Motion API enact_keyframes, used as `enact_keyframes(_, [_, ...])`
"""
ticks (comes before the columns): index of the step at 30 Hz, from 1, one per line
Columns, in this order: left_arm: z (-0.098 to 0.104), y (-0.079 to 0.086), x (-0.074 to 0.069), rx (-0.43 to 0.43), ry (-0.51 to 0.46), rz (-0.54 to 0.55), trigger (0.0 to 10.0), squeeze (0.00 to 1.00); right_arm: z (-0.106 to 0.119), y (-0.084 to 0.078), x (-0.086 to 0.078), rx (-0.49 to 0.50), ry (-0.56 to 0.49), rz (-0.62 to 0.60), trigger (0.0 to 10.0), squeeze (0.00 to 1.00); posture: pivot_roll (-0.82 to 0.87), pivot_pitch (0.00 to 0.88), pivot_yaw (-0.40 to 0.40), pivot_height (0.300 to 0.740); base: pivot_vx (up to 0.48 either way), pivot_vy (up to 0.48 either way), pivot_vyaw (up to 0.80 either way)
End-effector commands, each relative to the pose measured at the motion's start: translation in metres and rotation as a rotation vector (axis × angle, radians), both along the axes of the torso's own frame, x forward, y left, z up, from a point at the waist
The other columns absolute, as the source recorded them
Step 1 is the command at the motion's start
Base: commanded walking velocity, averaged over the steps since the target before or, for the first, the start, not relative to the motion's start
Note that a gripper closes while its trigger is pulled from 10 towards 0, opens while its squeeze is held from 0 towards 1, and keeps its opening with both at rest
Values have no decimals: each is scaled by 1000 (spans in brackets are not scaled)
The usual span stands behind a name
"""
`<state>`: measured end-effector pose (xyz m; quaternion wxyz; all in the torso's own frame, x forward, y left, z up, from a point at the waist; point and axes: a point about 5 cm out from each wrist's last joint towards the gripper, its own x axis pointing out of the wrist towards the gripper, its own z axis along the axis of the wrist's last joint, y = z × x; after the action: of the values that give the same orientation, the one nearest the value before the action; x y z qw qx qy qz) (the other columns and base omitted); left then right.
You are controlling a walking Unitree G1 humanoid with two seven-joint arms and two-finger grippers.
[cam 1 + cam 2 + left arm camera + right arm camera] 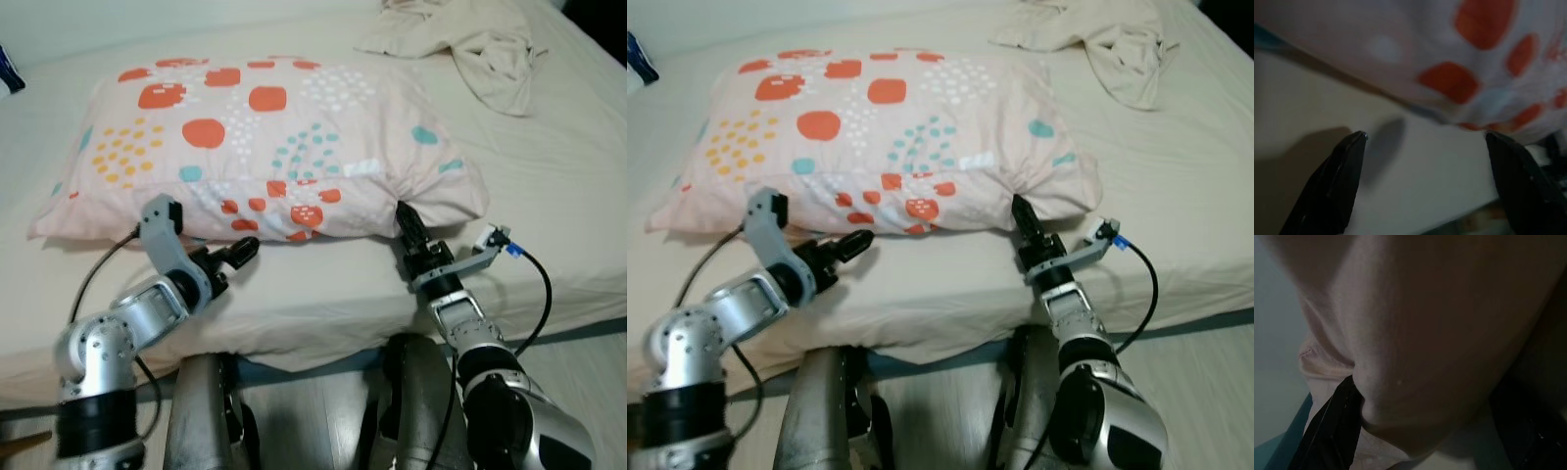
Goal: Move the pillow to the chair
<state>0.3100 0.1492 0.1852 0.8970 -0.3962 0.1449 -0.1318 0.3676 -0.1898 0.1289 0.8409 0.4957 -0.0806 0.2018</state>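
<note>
A pale pink pillow (265, 137) with red, orange, teal and white spots lies flat on the bed. My left gripper (240, 252) hovers low over the sheet just in front of the pillow's front edge, left of middle. It is open, and its fingertips (1354, 147) have only sheet between them. My right gripper (405, 217) is pushed into the pillow's front right corner. It is open, with the pillow's fabric (1420, 333) bulging between the fingers (1337, 421).
The bed's cream sheet (558, 176) stretches to the right and back. A crumpled beige cloth (480, 44) lies at the back right. A blue object (8, 73) pokes in at the far left. The mattress front edge (323, 333) is right before my legs, with wood floor (588, 352) below.
</note>
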Motion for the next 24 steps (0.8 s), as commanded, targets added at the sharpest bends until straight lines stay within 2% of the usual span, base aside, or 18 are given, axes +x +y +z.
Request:
enact_keyframes(1, [-7, 6, -2, -45, 30, 38, 10000, 0, -18, 6, -6, -6, 74, 18, 10000, 0, 56, 381, 87, 525, 0, 0, 0])
enact_keyframes(2, [-2, -6, -4, -201, 10, 29, 10000, 0, -18, 7, -7, -5, 75, 20, 10000, 0, 57, 382, 87, 525, 0, 0, 0])
enact_keyframes(3, [-2, -6, -4, -201, 10, 29, 10000, 0, -18, 7, -7, -5, 75, 20, 10000, 0, 57, 382, 87, 525, 0, 0, 0])
enact_keyframes(5, [-5, -19, -8, -313, 25, 27, 10000, 0, -18, 7, -7, -5, 75, 21, 10000, 0, 58, 383, 89, 525, 0, 0, 0])
enact_keyframes(8, [-11, -23, -10, -362, 47, 65, 10000, 0, -18, 8, -7, -5, 75, 22, 10000, 0, 54, 385, 89, 525, 0, 0, 0])
enact_keyframes(10, [-11, -24, -10, -373, 58, 79, 10000, 0, -18, 8, -7, -5, 74, 22, 10000, 0, 54, 385, 89, 525, 0, 0, 0])
enact_keyframes(11, [-19, -25, -11, -388, 86, 133, 10000, 0, -18, 8, -7, -5, 73, 22, 10000, 0, 52, 388, 89, 525, 0, 0, 0])
enact_keyframes(14, [-27, -29, -12, -399, 107, 163, 10000, 0, -18, 7, -7, -5, 71, 21, 10000, 0, 51, 390, 88, 525, 0, 0, 0])
enact_keyframes(17, [-36, -31, -11, -330, 124, 211, 10000, 0, -17, 7, -7, -6, 70, 21, 10000, 0, 47, 396, 83, 525, 0, 0, 0])
enact_keyframes(21, [-45, -31, -6, -332, 149, 274, 10000, 0, -17, 6, -7, -7, 69, 23, 10000, 0, 45, 401, 81, 525, 0, 0, 0])
enact_keyframes(23, [-47, -31, -5, -347, 158, 286, 10000, 0, -17, 7, -7, -7, 69, 23, 10000, 0, 44, 402, 80, 525, 0, 0, 0])
enact_keyframes(24, [-48, -32, 1, -382, 161, 299, 10000, 0, -17, 7, -7, -6, 69, 24, 10000, 0, 43, 403, 79, 525, 0, 0, 0])
